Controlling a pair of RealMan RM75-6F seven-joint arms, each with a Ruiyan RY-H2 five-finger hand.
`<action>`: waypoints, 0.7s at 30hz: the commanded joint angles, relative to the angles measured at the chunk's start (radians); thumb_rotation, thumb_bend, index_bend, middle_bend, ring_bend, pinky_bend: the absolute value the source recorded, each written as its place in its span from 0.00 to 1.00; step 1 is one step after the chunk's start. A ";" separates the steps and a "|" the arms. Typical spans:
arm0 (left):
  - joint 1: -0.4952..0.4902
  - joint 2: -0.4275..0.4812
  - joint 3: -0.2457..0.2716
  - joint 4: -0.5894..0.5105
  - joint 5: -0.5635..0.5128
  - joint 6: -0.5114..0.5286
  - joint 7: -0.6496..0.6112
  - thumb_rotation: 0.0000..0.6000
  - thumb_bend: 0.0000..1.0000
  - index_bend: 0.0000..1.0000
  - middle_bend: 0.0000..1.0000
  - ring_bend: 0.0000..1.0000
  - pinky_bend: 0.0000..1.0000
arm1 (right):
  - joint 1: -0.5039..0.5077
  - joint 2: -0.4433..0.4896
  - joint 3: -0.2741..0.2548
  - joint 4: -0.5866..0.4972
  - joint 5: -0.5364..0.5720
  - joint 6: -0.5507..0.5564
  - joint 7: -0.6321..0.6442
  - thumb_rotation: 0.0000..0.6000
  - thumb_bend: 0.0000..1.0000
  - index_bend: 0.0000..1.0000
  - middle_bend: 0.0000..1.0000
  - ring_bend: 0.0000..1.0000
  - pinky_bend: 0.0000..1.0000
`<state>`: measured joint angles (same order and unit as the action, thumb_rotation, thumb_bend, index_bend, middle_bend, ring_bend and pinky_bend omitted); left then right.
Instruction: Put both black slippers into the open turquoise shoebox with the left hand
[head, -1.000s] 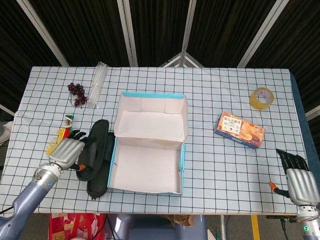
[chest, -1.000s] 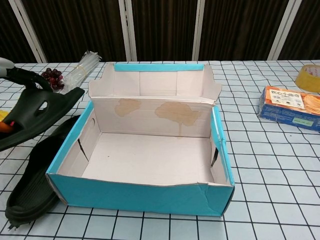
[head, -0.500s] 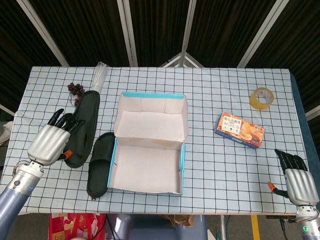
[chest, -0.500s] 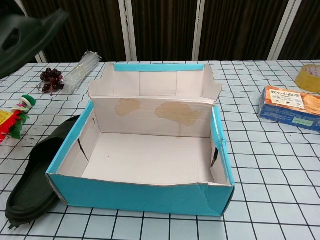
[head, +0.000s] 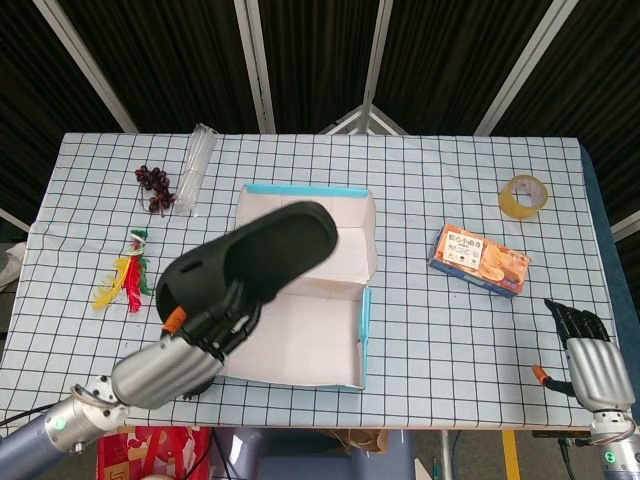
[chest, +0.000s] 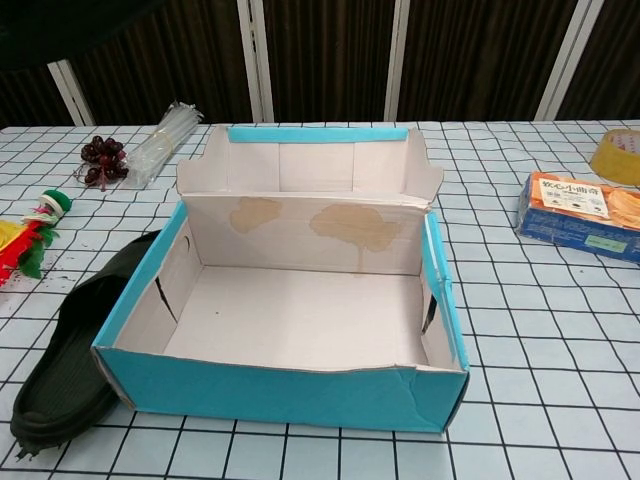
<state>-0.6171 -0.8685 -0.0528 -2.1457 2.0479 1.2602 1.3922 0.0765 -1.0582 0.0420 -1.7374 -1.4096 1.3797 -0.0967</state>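
My left hand grips one black slipper and holds it high above the table, over the left part of the open turquoise shoebox. In the chest view only a dark edge of that raised slipper shows at the top left. The second black slipper lies flat on the table against the left wall of the shoebox, whose inside is bare. My right hand hovers over the table's near right corner, fingers apart, holding nothing.
Dark grapes and a clear bundle of straws lie at the far left. A red, yellow and green toy lies left of the box. An orange snack box and a tape roll sit to the right.
My left hand has lifted the gripped slipper from beside the box up and rightward, over the box. The other slipper and the right hand have stayed put.
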 joint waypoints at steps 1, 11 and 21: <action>-0.072 0.018 -0.039 0.047 0.151 -0.168 0.103 1.00 0.63 0.42 0.57 0.14 0.09 | 0.000 0.002 -0.001 0.001 -0.004 0.001 0.005 1.00 0.24 0.08 0.13 0.13 0.09; -0.145 -0.034 -0.090 0.128 0.169 -0.403 0.092 1.00 0.64 0.43 0.57 0.14 0.10 | 0.002 0.005 -0.001 0.010 -0.007 -0.004 0.028 1.00 0.23 0.08 0.13 0.13 0.09; -0.209 -0.113 -0.105 0.271 0.220 -0.466 0.019 1.00 0.64 0.44 0.58 0.14 0.10 | 0.001 0.006 -0.002 0.013 -0.006 -0.003 0.036 1.00 0.24 0.08 0.13 0.13 0.09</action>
<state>-0.8173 -0.9701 -0.1571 -1.8854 2.2596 0.8056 1.4203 0.0780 -1.0520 0.0402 -1.7249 -1.4162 1.3765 -0.0609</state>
